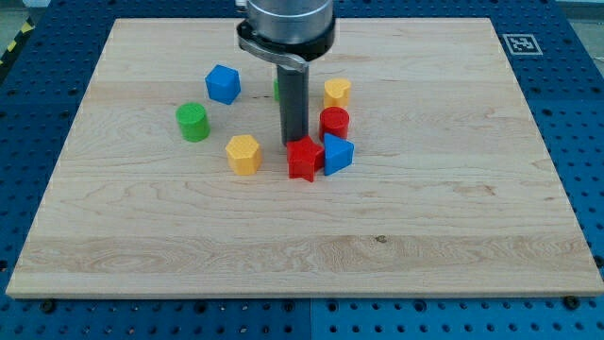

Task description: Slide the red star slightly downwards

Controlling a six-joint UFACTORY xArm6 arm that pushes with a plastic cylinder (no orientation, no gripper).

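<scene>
The red star (303,159) lies near the middle of the wooden board (302,255). My tip (293,144) stands right at the star's upper edge, touching or nearly touching it. A blue triangular block (338,154) touches the star on its right. A red cylinder (335,122) stands just above the blue block, up and to the right of the star.
A yellow hexagonal block (243,154) lies left of the star. A green cylinder (192,122) and a blue block (224,83) lie further to the upper left. A yellow block (337,93) sits above the red cylinder. A green block (278,90) is mostly hidden behind the rod.
</scene>
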